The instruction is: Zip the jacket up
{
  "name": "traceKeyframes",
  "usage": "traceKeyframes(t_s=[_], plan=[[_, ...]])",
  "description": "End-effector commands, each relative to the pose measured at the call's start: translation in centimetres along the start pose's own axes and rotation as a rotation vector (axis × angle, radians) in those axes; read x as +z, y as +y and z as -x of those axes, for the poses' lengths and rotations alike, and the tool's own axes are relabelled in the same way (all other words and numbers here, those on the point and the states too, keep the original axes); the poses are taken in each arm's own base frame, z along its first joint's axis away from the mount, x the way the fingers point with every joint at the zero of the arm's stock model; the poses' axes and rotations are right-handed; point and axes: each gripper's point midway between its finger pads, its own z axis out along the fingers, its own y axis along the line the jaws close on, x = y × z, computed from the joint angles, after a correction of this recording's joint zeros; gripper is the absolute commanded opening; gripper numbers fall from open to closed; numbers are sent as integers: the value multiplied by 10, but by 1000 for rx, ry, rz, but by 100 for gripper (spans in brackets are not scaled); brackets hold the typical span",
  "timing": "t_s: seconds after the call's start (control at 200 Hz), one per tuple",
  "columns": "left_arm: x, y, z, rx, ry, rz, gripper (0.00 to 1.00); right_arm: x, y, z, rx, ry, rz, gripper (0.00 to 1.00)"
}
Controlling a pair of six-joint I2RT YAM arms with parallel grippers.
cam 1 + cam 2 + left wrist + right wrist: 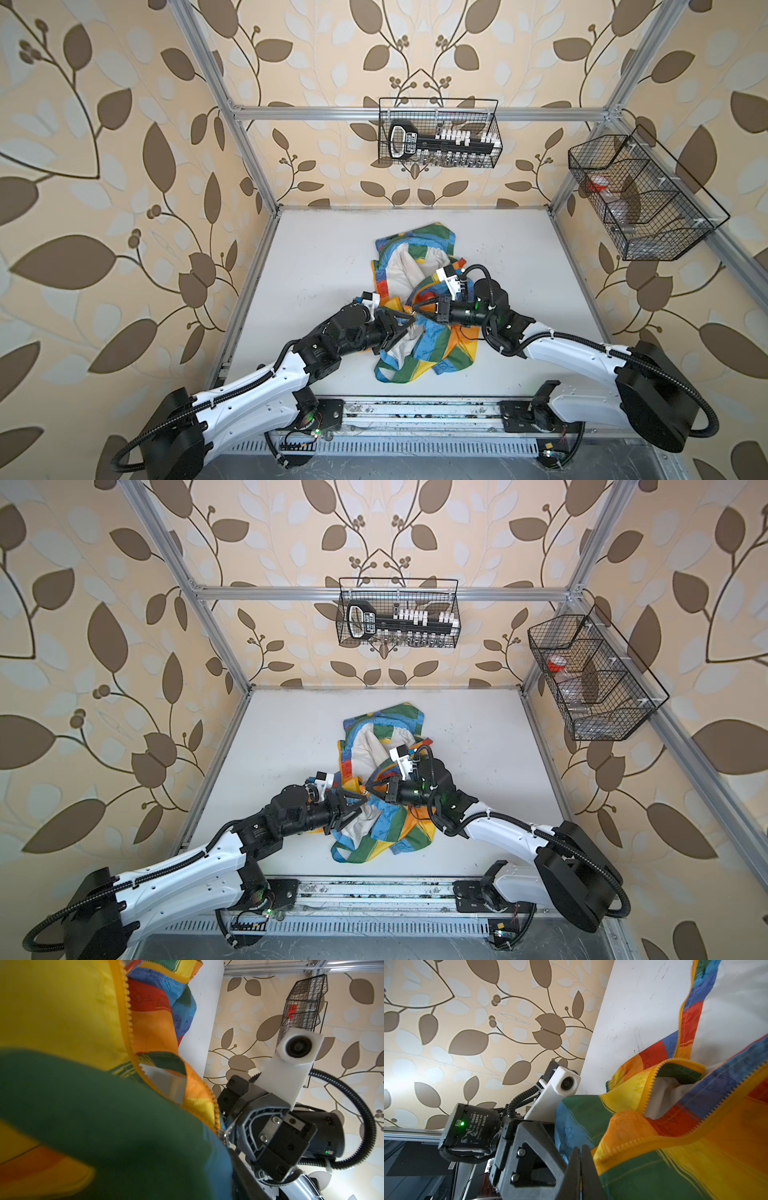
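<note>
The rainbow-blocked jacket (415, 249) (386, 725) lies crumpled and unzipped in the middle of the white table, off-white lining showing. Its orange-yellow zipper teeth (127, 1022) (648, 1088) stand apart. A metal slider (222, 1134) sits at the zipper's low end. My right gripper (415, 311) (368, 789) (580, 1148) is shut at that end, a thin sliver of cloth between its fingers. My left gripper (405, 332) (359, 810) faces it tip to tip, fingers apart over the cloth. In the left wrist view green and blue cloth hides the left gripper's jaws.
A wire basket (440, 133) with a black tool hangs on the back wall. A second wire basket (636, 199) hangs at the right. Aluminium posts (249, 166) frame the table (324, 257). The arms' base rail (415, 409) runs along the front edge.
</note>
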Motion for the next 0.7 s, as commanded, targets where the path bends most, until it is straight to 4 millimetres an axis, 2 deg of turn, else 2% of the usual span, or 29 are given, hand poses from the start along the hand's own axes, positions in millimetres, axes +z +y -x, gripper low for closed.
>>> traceKeyframes(t_s=[0.0,0.185,0.335,0.485,0.695], plan=[[-5,-26,8,20,-63,-103,45,-2,16,8,-13,-32,32,0],[-6,-29,10,19,-73,-123,25,1,13,6,-11,-22,27,0],[-5,-26,7,14,-53,-126,0,3,9,9,-15,-38,14,0],[-9,-24,3,17,-37,-111,0,4,-4,20,-57,-95,-60,0],[-19,-33,-3,52,-16,-118,0,4,-28,50,-178,-194,-254,0]])
